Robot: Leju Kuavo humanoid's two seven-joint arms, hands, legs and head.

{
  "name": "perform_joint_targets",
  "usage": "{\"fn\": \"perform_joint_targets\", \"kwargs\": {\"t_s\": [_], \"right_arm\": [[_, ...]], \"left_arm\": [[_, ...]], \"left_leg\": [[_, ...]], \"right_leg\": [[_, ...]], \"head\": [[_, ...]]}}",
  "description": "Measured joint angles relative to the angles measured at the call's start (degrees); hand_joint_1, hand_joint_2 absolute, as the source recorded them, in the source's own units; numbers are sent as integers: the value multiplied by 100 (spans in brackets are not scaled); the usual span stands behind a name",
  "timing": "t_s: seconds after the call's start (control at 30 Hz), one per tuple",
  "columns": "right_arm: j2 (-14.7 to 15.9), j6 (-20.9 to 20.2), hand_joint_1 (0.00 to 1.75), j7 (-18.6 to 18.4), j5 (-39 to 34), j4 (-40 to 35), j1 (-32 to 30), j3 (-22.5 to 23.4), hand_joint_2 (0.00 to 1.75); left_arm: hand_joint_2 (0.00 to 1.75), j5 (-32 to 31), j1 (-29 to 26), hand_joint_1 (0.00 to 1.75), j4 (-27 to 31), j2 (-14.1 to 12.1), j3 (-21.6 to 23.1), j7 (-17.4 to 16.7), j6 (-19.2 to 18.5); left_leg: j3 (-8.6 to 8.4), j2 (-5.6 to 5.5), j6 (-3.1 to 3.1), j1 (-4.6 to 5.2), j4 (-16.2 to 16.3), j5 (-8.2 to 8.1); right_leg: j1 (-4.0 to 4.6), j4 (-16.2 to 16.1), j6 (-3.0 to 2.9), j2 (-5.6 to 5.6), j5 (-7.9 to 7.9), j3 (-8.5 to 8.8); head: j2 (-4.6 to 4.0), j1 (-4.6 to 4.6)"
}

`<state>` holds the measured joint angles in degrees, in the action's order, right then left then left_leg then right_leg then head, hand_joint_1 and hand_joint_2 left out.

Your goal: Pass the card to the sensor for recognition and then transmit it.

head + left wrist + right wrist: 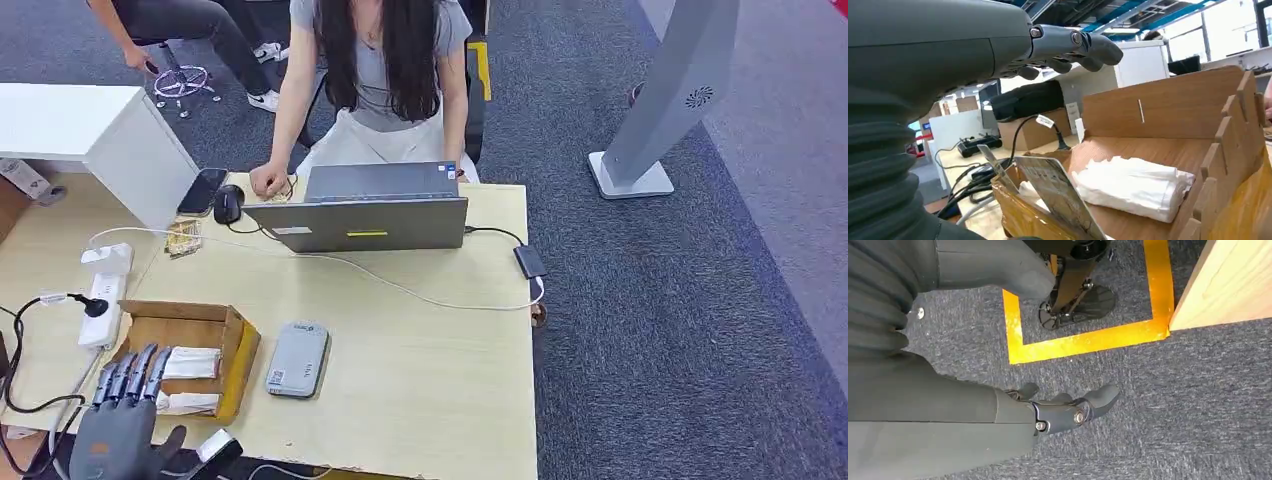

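Card [1055, 192] stands tilted at the near edge of the open box [232, 345], just below and ahead of the left hand's fingers [135, 372], not touched by them. A second, thinner card edge [993, 162] sticks up right beside it. White folded tissues [1133, 185] lie on the box floor, past the card from the fingers.

Left hand [118, 420] hovers at the near left corner of the desk [420, 380], fingers stretched over the box, spread apart and holding nothing.

Grey sensor [298, 358] lies flat on the desk just beyond the box, off to the fingers' right, apart from them.

Right hand [1063, 412] hangs low over grey carpet [1173, 415], fingers loosely apart, empty; yellow floor tape [1088, 340] and a wooden desk corner [1228, 285] lie beyond the fingertips.

Further out from the left fingers: white power strip [100, 300] with black plug beside the box, white cable [400, 285] across the desk, laptop [365, 215] at the far side with a person [375, 70] seated behind it, one hand [268, 180] near a black mouse [228, 203] and phone [202, 190]. Grey stand [660, 110] on the carpet well off to the right.
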<state>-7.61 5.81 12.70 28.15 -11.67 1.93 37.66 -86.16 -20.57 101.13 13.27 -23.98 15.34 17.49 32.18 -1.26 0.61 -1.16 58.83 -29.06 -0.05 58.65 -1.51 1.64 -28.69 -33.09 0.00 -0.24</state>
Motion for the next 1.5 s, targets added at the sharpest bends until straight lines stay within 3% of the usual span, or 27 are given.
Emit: {"fn": "perform_joint_targets", "kwargs": {"t_s": [1.5], "right_arm": [[0,-42,0,0,205,0,8,162,175]], "left_arm": [[175,-13,-4,0,0,92,-9,92,-120]], "left_leg": [[0,0,0,0,0,0]], "right_leg": [[0,0,0,0,0,0]], "head": [[0,0]]}}
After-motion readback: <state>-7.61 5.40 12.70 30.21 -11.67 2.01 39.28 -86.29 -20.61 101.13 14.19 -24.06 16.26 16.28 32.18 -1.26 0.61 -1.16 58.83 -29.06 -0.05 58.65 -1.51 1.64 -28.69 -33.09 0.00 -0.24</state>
